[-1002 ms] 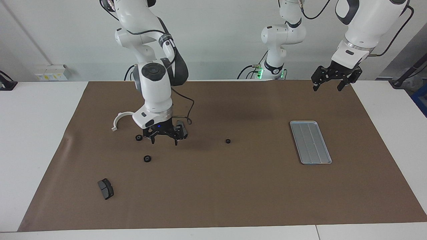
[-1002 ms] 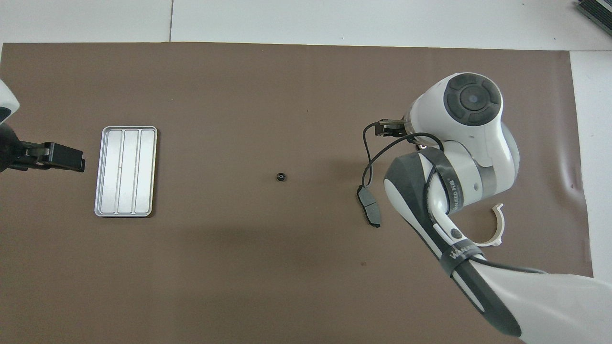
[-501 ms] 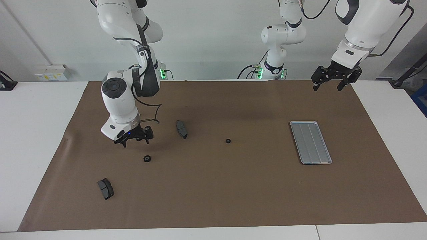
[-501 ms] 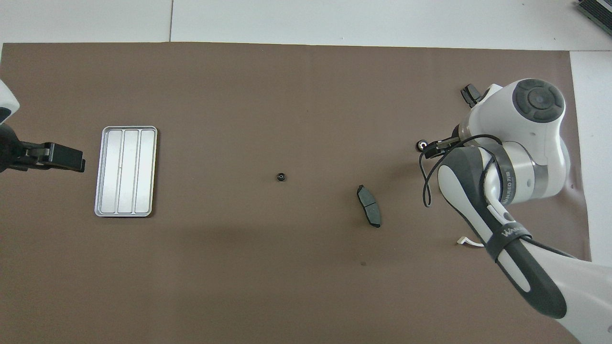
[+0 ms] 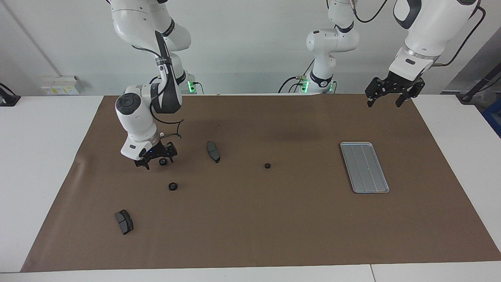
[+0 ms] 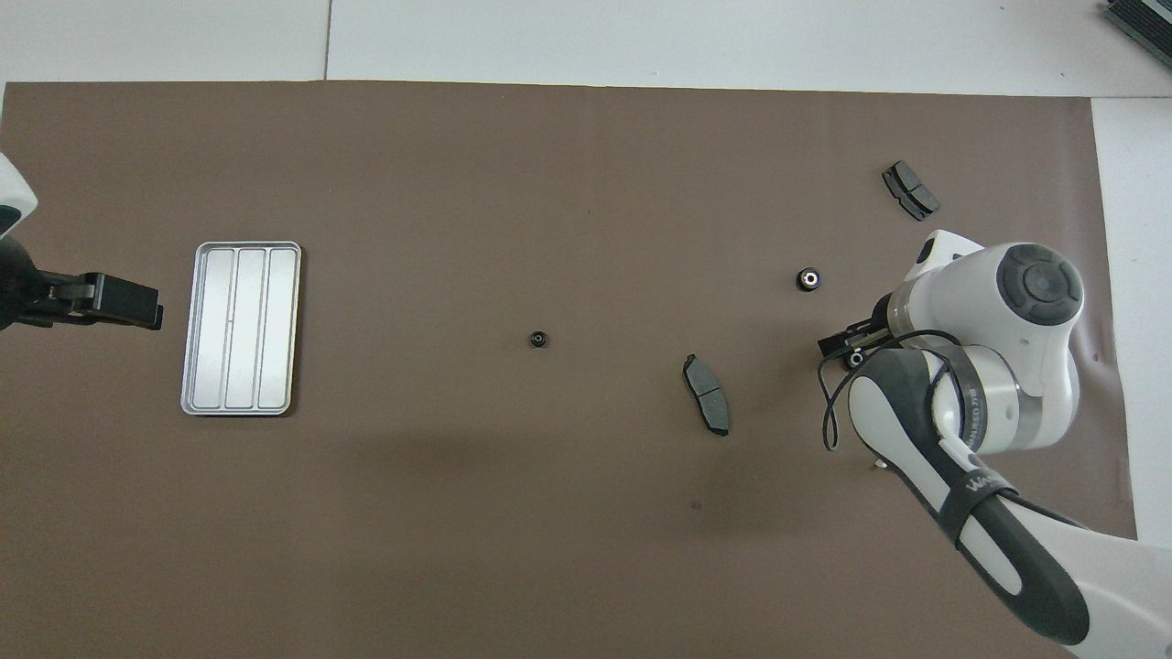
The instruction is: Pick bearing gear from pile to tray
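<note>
1. The right end effector [image 5: 154, 159] hangs low over the desk [image 5: 250, 219] at the right arm's end, fingers spread wide and holding nothing, straddling a small black ring [image 5: 162, 161].
2. The task's other rings lie loose — one [image 5: 172, 186] just farther from the robots, one [image 5: 267, 165] alone mid-desk. Two brake pads [image 5: 213, 151] [image 5: 124, 221] lie among them.
3. The tray [image 5: 364, 167] sits bare, well apart, toward the left arm's end.
4. The left end effector [image 5: 388, 96] waits high above the desk's edge near the tray, fingers wide, holding nothing.
5. Risks, as I judge them: the ring looks off-centre between the fingers, so closing may flick it away — and a shallow grip could drop it on the long carry to the tray.
</note>
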`<state>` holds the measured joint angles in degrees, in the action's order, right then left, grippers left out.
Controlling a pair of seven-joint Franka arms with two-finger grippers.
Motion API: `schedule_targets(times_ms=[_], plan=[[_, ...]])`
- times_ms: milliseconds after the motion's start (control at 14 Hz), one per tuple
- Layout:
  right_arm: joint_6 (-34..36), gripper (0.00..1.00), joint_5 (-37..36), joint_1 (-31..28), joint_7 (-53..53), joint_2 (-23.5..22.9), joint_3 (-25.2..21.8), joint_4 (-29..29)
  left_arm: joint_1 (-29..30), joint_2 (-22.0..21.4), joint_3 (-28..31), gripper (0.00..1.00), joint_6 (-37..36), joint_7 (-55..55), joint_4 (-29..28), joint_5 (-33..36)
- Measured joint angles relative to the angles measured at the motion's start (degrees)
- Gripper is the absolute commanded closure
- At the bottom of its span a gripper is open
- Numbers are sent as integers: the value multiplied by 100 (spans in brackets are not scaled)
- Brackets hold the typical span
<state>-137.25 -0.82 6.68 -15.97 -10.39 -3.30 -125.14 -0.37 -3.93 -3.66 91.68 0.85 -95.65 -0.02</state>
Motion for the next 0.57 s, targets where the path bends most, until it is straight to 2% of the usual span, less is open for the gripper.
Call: schedule_targets(times_ms=[572], plan=[[-158,0,13,-167,-387,144,3,-405,0,0,0,0,0,0,0,0]])
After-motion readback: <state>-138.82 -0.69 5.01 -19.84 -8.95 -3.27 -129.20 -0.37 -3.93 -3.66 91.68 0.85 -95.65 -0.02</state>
